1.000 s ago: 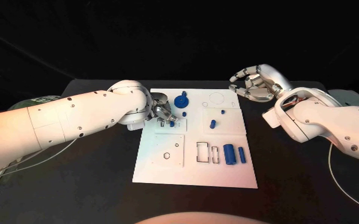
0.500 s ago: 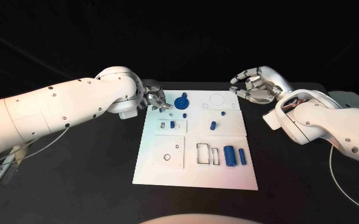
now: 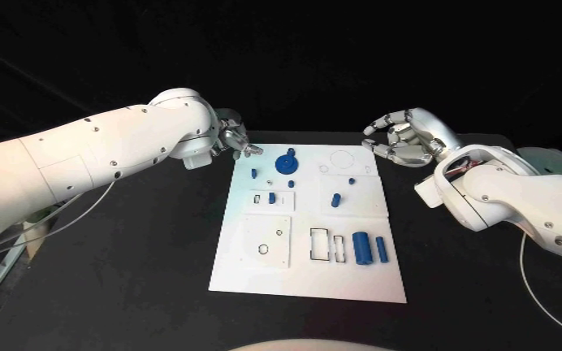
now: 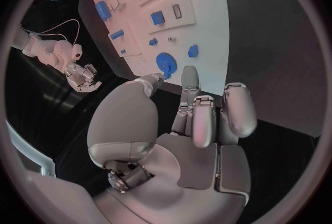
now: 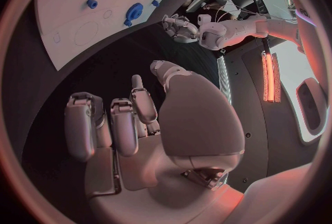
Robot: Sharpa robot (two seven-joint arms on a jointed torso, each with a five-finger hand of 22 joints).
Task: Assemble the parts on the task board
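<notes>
Nearest me on the task board I count two blue cylinders lying side by side next to empty rectangular slots, probably staged there until they get seated. Further up, I count two small blue pieces close to the left hand's side of the board and two short blue pegs toward the right hand's side. Beyond them sits one blue gear, just in front of my left hand's fingertips, with two tiny blue bits beside it.

My left hand hovers off the far corner of the board over the tabletop, fingers loosely apart and carrying nothing; I judge it clear of the parts so I can pick the next one. My right hand hangs beside the opposite far corner, fingers curled inward around nothing, parked out of the way.
</notes>
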